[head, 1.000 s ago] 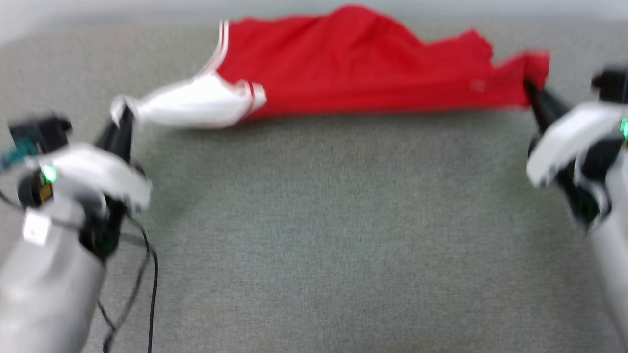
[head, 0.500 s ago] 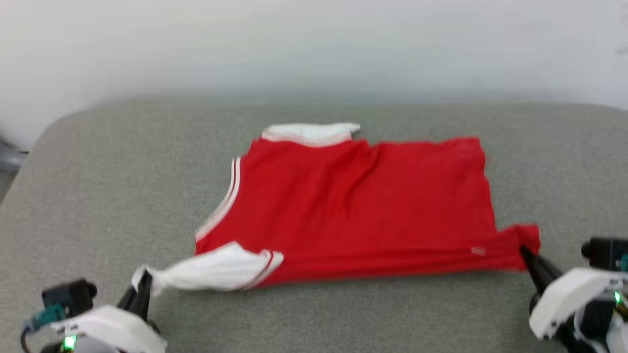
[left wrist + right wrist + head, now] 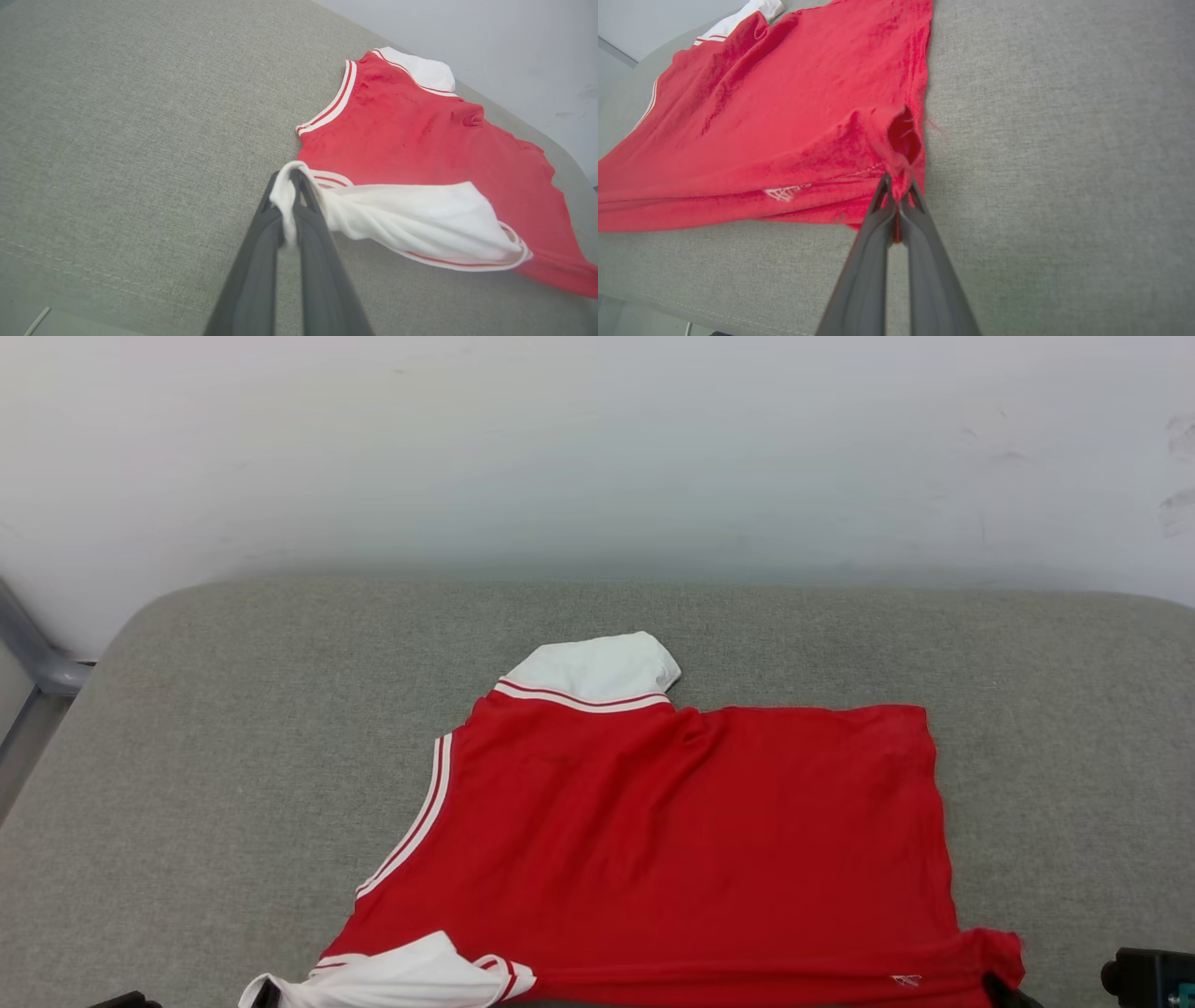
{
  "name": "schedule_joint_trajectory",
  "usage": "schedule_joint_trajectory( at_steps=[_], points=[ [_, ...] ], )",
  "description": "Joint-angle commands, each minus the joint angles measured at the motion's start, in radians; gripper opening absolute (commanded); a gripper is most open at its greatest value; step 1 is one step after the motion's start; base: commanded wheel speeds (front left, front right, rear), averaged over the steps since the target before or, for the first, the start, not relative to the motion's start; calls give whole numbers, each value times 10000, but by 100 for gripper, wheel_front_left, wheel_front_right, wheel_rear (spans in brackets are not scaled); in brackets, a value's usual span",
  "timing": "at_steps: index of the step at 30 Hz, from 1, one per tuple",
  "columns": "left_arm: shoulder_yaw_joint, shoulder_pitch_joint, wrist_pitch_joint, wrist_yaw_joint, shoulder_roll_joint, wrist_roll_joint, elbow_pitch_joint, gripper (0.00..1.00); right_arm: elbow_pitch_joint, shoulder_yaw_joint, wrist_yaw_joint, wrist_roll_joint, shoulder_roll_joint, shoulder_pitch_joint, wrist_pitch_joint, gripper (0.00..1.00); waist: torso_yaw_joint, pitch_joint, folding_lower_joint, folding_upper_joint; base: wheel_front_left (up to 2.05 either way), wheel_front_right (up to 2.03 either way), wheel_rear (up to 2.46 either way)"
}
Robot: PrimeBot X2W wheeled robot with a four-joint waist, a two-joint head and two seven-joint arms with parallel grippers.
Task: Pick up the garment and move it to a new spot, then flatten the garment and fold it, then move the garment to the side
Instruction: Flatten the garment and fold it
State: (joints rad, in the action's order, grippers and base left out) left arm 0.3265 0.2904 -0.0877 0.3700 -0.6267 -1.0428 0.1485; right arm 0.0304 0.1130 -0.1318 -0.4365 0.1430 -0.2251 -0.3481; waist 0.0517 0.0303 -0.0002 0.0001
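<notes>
Garment (image 3: 672, 840) laid flatter since; left pincer (image 3: 290, 179) pinches its sleeve (image 3: 420, 219), right pincer (image 3: 899, 186) its hem (image 3: 878, 168).

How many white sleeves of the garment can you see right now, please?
2. The far sleeve lies flat at the garment's far edge; the near sleeve is bunched at its near left corner, pinched in the left pincer.

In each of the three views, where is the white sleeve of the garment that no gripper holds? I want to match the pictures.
Head view: the free white sleeve lies at the centre, on the far edge of the garment.
Left wrist view: upper right, beyond the red body.
Right wrist view: at the top edge, left of centre.
Shared landmark: the curved striped trim beside that sleeve.
</notes>
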Motion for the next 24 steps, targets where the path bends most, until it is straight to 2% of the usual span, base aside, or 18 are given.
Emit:
schedule_joint_trajectory(
  at_steps=[1, 4, 13, 24],
  points=[
    [-14, -53, 12, 18, -140, 86, 105, 0, -256, 131, 22, 161, -88, -187, -158, 0, 21, 6, 2, -1, 0, 0, 0],
    [124, -368, 75, -79, -100, 190, 174, 0, -526, 189, 22, 332, -194, -230, -457, 0, 15, -15, 2, -1, 0, 0, 0],
    [782, -2473, 54, -994, 469, 666, -970, 0, -1080, -122, 17, 1044, -217, 762, -1525, 0, -201, -671, 2, -1, 0, 0, 0],
    [1042, -4887, -411, -2318, 1468, 714, -3362, 0, -286, -521, 17, 1526, 132, 2449, -1106, 0, -148, -2180, 2, -1, 0, 0, 0]
  ],
)
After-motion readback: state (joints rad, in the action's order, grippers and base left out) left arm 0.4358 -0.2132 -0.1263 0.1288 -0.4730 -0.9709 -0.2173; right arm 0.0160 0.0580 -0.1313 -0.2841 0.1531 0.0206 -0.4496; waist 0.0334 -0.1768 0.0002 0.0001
